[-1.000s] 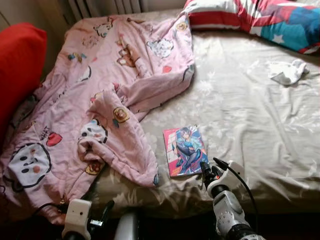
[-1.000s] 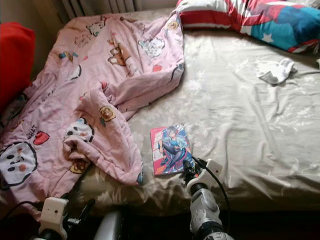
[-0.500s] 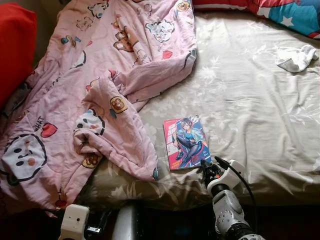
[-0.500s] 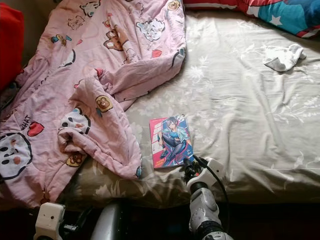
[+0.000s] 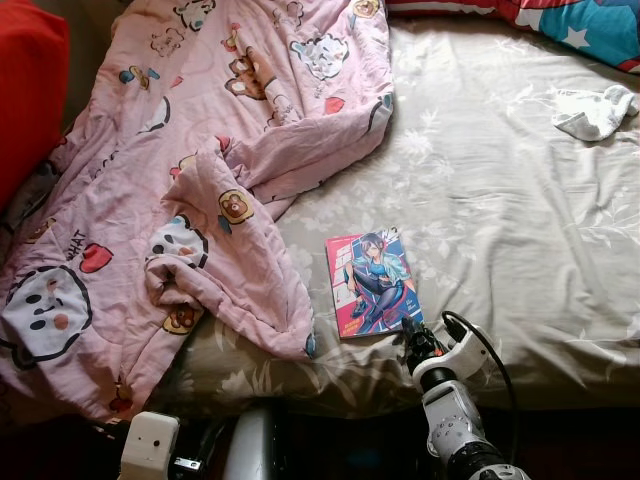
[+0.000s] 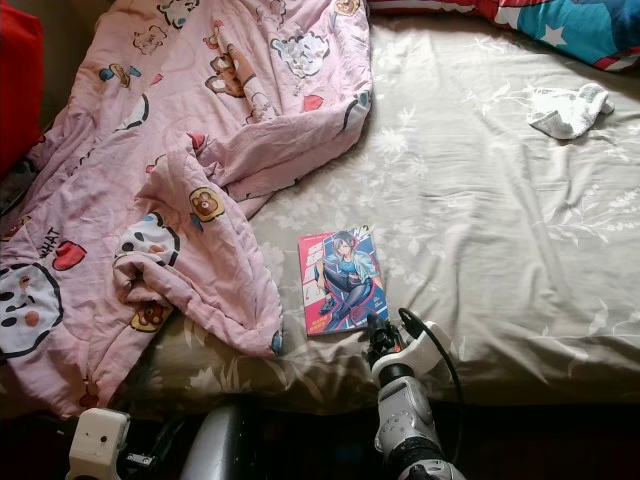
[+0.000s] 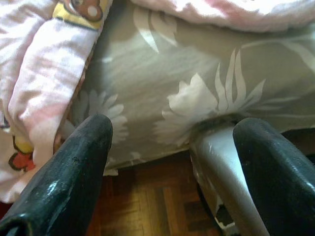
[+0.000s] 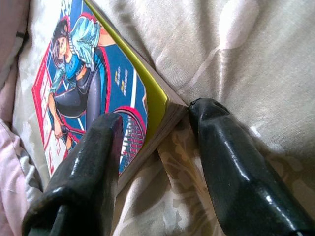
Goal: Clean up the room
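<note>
Right tool sits at the near right corner of the book, fingers apart, one finger over the cover edge, the other on the bedsheet just off the corner. Not closed on anything. Wrist view gives the detail the head views lack: the book's corner with its yellow inner page lies in the gap between the fingers, page block visible, sheet wrinkled under it. Head views only show the right tool touching the book's near edge.

Book lies flat on the bed, close to the front edge, cover up, just right of the pink blanket; a narrow strip of sheet separates them.

Left tool hangs low by the bed's front, fingers wide open, empty. Its wrist view shows the sheet draping over the bed edge, a blanket fold to one side, wood floor below and a silver part of the robot between the fingers.

Blanket covers the left half of the bed and spills over the front edge. Right half is mostly open sheet. White cloth lies far back right, well apart from the book. Striped pillow along the far edge, red cushion at far left.
</note>
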You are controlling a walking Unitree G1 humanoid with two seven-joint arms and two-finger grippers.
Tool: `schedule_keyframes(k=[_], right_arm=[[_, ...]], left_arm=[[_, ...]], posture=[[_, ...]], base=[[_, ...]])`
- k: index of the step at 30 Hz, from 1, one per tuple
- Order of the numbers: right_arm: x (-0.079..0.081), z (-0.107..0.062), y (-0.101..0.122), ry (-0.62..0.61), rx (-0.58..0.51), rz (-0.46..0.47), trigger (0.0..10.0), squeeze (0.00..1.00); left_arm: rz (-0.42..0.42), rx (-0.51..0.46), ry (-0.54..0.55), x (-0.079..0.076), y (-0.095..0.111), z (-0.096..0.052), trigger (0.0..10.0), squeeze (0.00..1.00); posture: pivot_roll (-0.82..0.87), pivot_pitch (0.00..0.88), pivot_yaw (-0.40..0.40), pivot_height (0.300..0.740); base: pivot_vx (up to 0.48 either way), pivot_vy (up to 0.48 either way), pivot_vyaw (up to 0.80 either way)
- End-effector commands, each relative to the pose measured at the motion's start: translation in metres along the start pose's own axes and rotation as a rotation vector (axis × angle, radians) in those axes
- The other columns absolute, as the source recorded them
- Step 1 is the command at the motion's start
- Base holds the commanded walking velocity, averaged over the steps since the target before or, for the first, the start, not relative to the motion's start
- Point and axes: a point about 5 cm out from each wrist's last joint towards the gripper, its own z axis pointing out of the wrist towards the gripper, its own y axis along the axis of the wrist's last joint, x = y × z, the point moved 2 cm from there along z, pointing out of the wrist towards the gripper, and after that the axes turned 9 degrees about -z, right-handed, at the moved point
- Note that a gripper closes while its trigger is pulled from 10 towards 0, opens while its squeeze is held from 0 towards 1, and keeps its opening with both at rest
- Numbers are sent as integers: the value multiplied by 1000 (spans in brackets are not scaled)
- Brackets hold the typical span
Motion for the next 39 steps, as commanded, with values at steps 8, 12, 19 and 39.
schedule_keyframes(k=[8,12,19,39], right_arm=[[17,-2,-25,60,98,44,10000,0],[12,-2,-20,21,60,16,10000,0],[-4,-6,-20,-49,62,85,10000,0],[17,3,-16,27,51,240,10000,0]], left_arm=[[27,59,18,5,-10,-13,10000,0],[27,62,18,5,-11,-11,10000,0],[29,61,5,1,-11,-9,10000,0],[54,79,18,1,-12,-27,10000,0]], posture=[[233,446,126,585],[224,437,124,585],[231,432,124,585],[291,466,130,585]], base=[[0,0,0],[0,0,0],[0,0,0],[0,0,0]])
